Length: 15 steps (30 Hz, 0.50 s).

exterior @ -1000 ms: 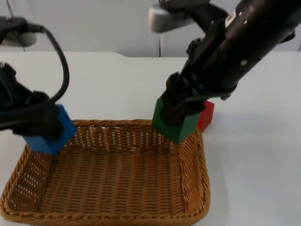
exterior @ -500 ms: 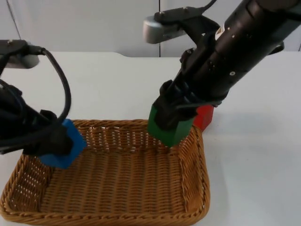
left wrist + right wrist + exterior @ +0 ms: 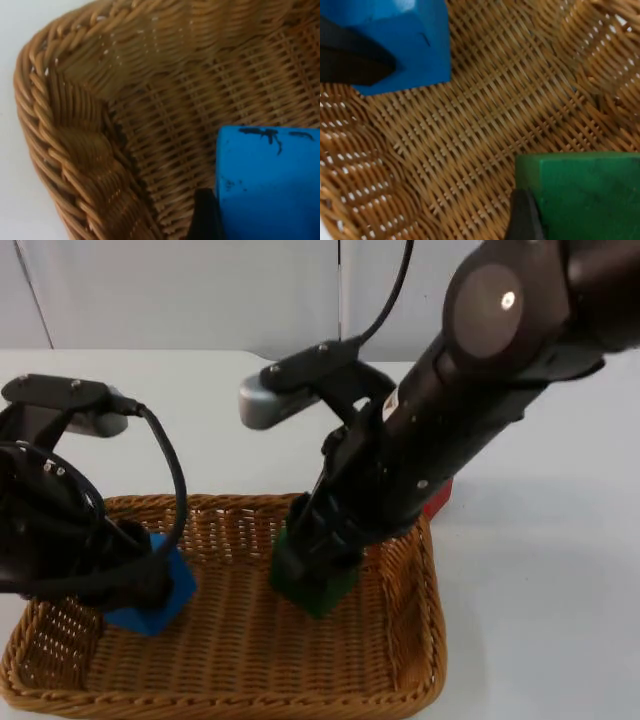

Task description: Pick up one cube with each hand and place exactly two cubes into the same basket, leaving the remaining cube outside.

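Both cubes are held inside the basket (image 3: 420, 640) walls, low over its woven floor; the coming move turns on how much gap is left beneath each cube, and whether either touches the weave cannot be told.

The blue cube (image 3: 155, 590) is gripped in the left gripper (image 3: 140, 585), jaws clenched on it, over the left part of the basket. In the left wrist view the blue cube (image 3: 267, 182) is seen just inside the curved left corner of the rim, one black fingertip (image 3: 204, 215) pressed against its side.

The green cube (image 3: 312, 582) is gripped in the right gripper (image 3: 318, 565), jaws clenched on it, over the middle of the basket, slightly toward the far wall. In the right wrist view the green cube (image 3: 580, 195) is seen against a black fingertip (image 3: 522, 216), with the blue cube (image 3: 405, 45) well apart across bare weave.

Each cube sits directly between its own jaws, so only a short drop and release appears to be needed. The two cubes are apart left to right, so a clash is judged unlikely.

The red cube (image 3: 438, 497) is left on the table (image 3: 540, 570), just outside the far right corner of the basket, mostly hidden behind the right arm.
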Motion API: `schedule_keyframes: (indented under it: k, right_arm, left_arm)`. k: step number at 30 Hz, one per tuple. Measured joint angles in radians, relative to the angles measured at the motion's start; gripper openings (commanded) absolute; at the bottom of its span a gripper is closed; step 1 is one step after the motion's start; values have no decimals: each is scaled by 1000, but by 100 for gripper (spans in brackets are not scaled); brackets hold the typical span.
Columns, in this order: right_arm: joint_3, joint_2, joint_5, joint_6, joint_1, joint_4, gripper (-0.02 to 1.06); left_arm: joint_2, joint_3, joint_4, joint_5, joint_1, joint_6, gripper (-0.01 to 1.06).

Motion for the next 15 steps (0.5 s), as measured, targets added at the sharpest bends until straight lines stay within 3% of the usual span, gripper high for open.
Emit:
schedule_keyframes:
  k: [15]
  right_arm:
    - [0,34,-44,0,0,0,1]
  left_arm:
    - [96,0,-16,-43,0,19,0]
